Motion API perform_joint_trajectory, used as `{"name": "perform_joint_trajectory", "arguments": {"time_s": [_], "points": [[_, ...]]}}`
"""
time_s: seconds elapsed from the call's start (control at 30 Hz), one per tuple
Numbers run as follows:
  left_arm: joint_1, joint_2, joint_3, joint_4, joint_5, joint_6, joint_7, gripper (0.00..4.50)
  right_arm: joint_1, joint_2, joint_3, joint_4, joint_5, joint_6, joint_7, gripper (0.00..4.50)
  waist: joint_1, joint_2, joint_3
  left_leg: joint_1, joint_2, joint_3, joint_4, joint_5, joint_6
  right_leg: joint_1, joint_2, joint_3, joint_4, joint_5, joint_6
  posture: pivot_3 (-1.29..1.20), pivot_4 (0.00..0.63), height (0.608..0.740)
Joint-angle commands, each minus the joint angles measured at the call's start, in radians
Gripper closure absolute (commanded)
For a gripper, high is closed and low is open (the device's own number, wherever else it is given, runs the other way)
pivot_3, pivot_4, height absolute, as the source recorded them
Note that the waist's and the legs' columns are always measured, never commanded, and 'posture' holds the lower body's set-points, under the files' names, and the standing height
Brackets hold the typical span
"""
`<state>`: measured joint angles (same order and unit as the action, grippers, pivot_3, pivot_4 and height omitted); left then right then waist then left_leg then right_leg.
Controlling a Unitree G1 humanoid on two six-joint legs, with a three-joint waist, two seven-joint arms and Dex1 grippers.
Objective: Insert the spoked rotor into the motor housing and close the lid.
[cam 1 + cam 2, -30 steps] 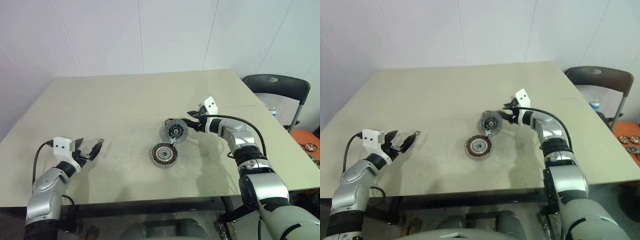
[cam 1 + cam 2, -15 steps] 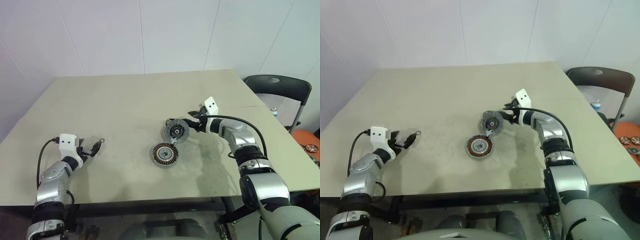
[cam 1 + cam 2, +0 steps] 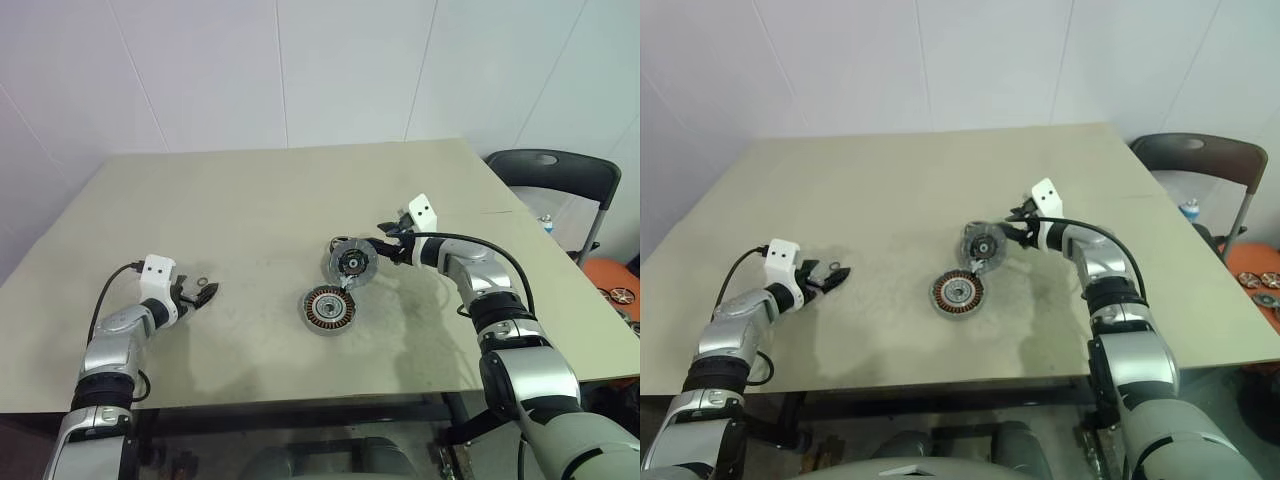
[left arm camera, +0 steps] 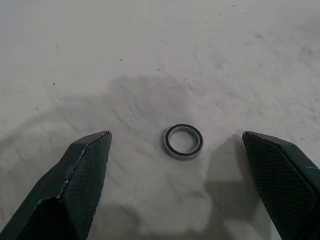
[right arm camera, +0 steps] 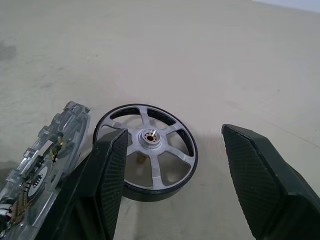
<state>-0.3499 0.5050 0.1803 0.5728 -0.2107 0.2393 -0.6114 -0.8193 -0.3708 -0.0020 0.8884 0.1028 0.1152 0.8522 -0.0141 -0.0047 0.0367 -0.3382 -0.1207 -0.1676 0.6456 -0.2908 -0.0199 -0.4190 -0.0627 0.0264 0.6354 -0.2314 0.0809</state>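
Observation:
The spoked rotor (image 5: 147,150), silver spokes with dark gaps, lies flat on the table (image 3: 250,200) just beyond my right gripper's (image 5: 174,130) open fingers. In the left eye view it shows as a dark, mostly hidden rim at that gripper's (image 3: 383,250) tips. A toothed silvery disc (image 5: 50,150) leans tilted beside it, outside the fingers. The motor housing (image 3: 328,310), with its copper windings, lies flat a little nearer. My left gripper (image 4: 175,135) hangs open low over a small black ring (image 4: 183,141) at the table's left (image 3: 203,293).
A black chair (image 3: 555,170) stands past the table's right edge, with an orange bin of parts (image 3: 615,285) on the floor beside it. A white wall runs behind the table. A small white piece (image 3: 345,285) lies between rotor and housing.
My left arm has reached forward and down towards the small ring, so its open fingers now flank it. The right gripper and the motor parts have kept still.

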Motion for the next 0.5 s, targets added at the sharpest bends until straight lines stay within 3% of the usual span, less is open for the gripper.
{"name": "perform_joint_trajectory", "arguments": {"time_s": [0.03, 0.5], "points": [[-0.011, 0.002, -0.011, 0.011, 0.013, 0.019, 0.005, 0.03, -0.011, -0.005, -0.004, -0.036, 0.0, -0.025, -0.002, 1.36, 0.0, 0.0, 0.0, 0.0, 0.0, 0.0, 0.0, 0.0, 0.0, 0.0, 0.0, 0.0, 0.0, 0.0, 0.0, 0.0, 0.0, 0.74], [-0.063, -0.073, -0.055, 0.085, 0.059, -0.04, 0.019, 0.03, -0.017, -0.016, 0.002, -0.026, -0.024, -0.05, -0.018, 1.36, 0.022, 0.004, -0.003, 0.003, -0.001, -0.001, 0.001, 0.0, 0.0, 0.005, 0.0, -0.001, 0.0, 0.001, 0.001, 0.0, 0.0, 0.74]]}}
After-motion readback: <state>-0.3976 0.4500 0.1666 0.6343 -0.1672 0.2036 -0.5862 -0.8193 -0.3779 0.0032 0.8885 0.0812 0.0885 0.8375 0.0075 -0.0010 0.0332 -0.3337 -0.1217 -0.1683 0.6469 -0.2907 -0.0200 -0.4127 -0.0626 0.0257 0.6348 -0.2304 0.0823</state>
